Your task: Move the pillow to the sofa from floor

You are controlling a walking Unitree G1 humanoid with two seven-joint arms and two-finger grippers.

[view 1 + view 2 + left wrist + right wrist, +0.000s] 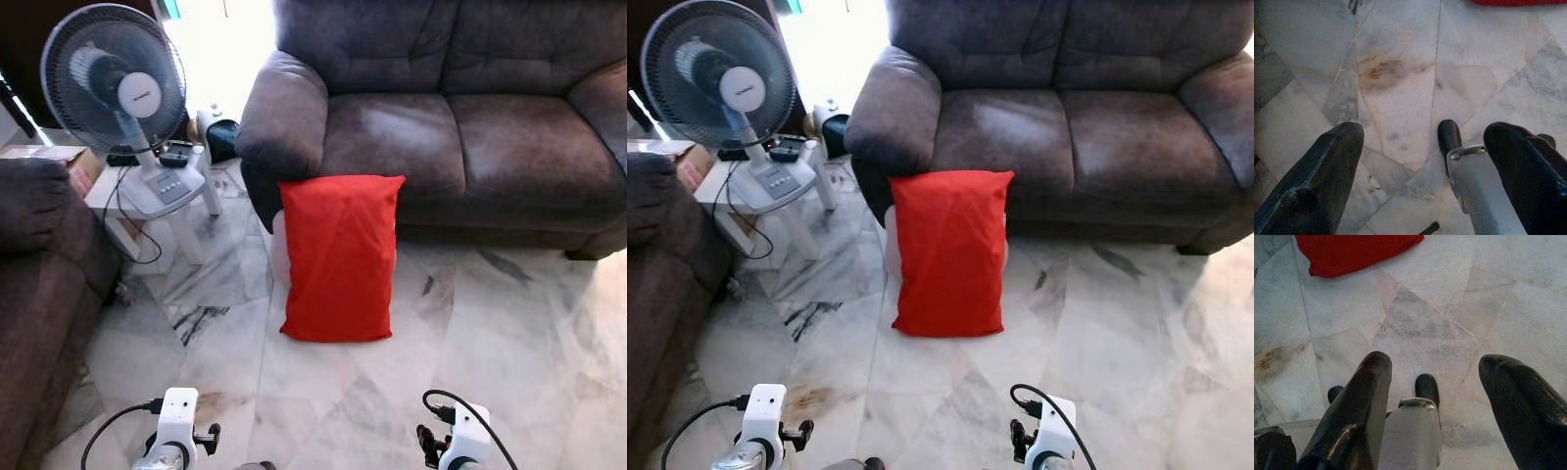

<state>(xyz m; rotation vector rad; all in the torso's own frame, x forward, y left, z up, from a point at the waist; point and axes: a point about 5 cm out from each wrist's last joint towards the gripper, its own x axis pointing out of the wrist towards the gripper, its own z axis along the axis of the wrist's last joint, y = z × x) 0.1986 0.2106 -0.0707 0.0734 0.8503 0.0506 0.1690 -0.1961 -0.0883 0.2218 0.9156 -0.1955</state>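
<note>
Red pillow (339, 257) against brown sofa (460, 117); left end effector (1422, 147) and right end effector (1435, 377) both released.

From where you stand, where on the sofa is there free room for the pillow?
Both seat cushions of the sofa look bare, bordered by its armrests and backrest. The red pillow leans against its front. The fan and small table crowd the left side.
</note>
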